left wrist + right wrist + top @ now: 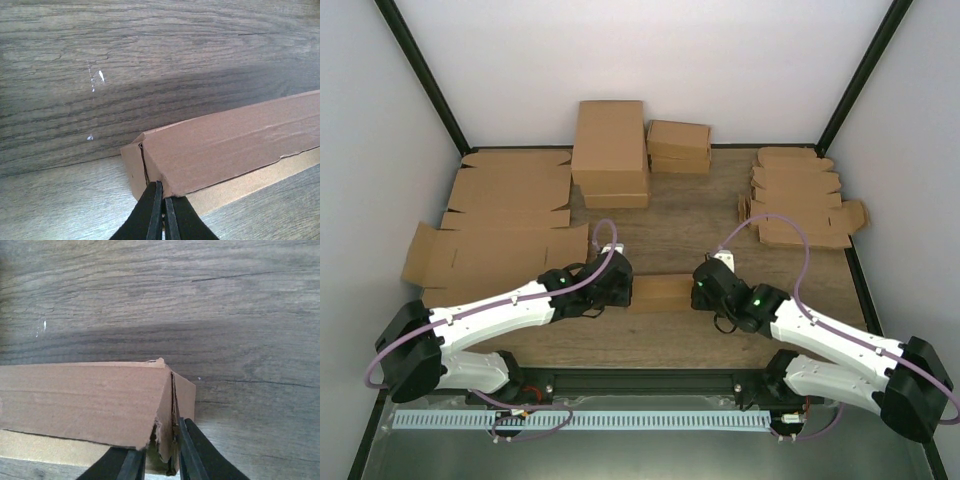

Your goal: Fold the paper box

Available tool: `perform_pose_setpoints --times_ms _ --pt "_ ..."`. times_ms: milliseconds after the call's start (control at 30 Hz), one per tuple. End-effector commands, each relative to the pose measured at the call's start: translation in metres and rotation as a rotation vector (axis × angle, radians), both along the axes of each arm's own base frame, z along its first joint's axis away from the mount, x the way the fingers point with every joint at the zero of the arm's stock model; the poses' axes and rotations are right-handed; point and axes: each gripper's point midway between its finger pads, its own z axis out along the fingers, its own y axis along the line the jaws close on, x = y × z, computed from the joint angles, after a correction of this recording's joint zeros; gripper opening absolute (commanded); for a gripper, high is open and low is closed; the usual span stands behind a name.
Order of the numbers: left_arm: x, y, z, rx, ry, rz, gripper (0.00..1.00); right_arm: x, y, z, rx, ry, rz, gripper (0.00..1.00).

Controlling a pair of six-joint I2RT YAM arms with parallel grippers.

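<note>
The paper box (660,293) is a small, shallow brown box lying on the wooden table (670,225) between my two grippers. My left gripper (620,287) is at its left end. In the left wrist view the fingers (163,202) are pressed together at the near left corner of the box (230,145), pinching its edge. My right gripper (703,286) is at its right end. In the right wrist view it (160,455) is narrowly open astride the end wall of the box (80,400). One finger sits under the lid edge and one finger (192,450) sits outside the end flap.
Large flat cardboard sheets (510,190) (490,255) lie at the back left. Big folded brown boxes (610,150) (678,145) stand at the back centre. A pile of small die-cut blanks (798,200) lies at the back right.
</note>
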Motion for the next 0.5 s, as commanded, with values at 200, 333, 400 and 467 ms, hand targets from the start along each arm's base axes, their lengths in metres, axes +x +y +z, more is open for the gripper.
perform_pose_setpoints --times_ms 200,333,400,467 --pt "-0.021 -0.002 -0.025 0.056 0.075 -0.026 0.04 -0.013 -0.008 0.012 -0.025 0.038 0.008 0.29" --pt "-0.024 -0.002 -0.021 0.06 0.053 -0.017 0.04 -0.017 -0.002 0.02 0.02 0.041 0.031 0.35" --pt "-0.025 -0.002 -0.019 0.057 0.044 -0.015 0.04 -0.019 0.004 0.029 0.054 0.044 0.061 0.41" --pt "-0.027 -0.002 -0.019 0.057 0.035 -0.012 0.04 -0.024 0.011 0.037 0.085 0.049 0.102 0.49"
